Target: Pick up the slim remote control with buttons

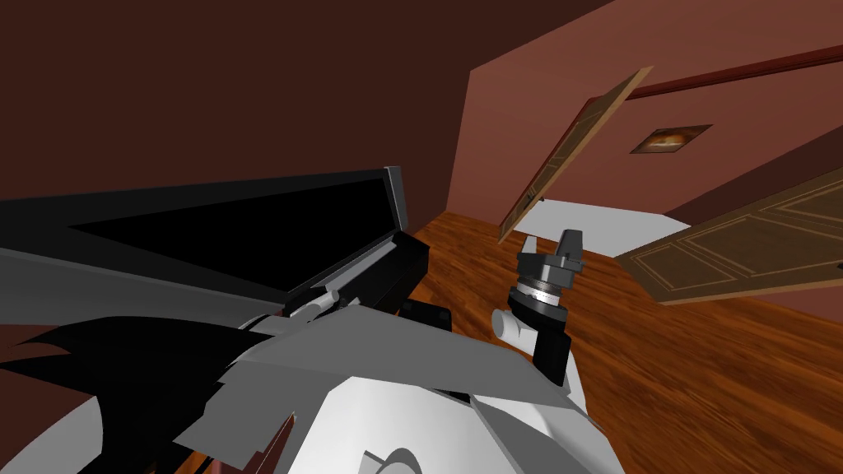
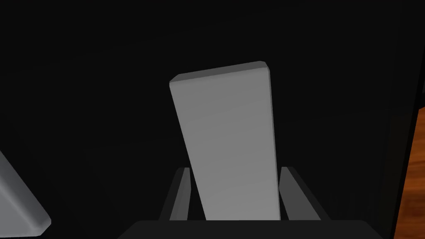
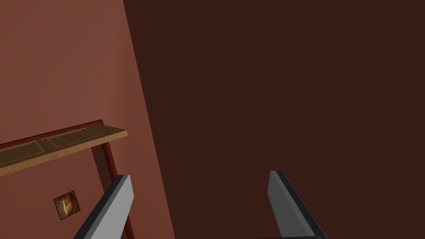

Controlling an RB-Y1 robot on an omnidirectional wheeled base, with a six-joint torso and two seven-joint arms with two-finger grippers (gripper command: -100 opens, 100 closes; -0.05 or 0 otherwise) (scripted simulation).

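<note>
Left arm is the working one. Step in hand: the grasp on the remote (image 2: 226,141) looks made, lift not confirmed. The remote is a plain grey slim slab with no buttons drawn on the face in view. It runs lengthwise out from the left gripper (image 2: 235,169) against a flat black surface (image 2: 83,74). Can't tell whether it rests on that surface or is clear of it. Head view puts this at the black unit (image 1: 387,276) under the dark flat screen (image 1: 247,222), left of centre.

Left tool: fingers (image 2: 181,195) are drawn in well short of full spread, one on each long side of the remote, with its near end down at the gripper body. Reads as pinching the remote, though contact on one side is hard to confirm. The slab sits slightly skewed between the blades.

Next move, my call: a slow, straight lift off the black surface. Watch for twist-slip, since the edges are narrow and smooth and the grip is skewed. A second grey piece (image 2: 18,203) lies well off to the side. A strip of wood floor (image 2: 413,178) shows past the surface edge.

Right gripper (image 1: 570,240) is raised right of centre, above the wood floor. Blades spread wide, nothing between them.
</note>
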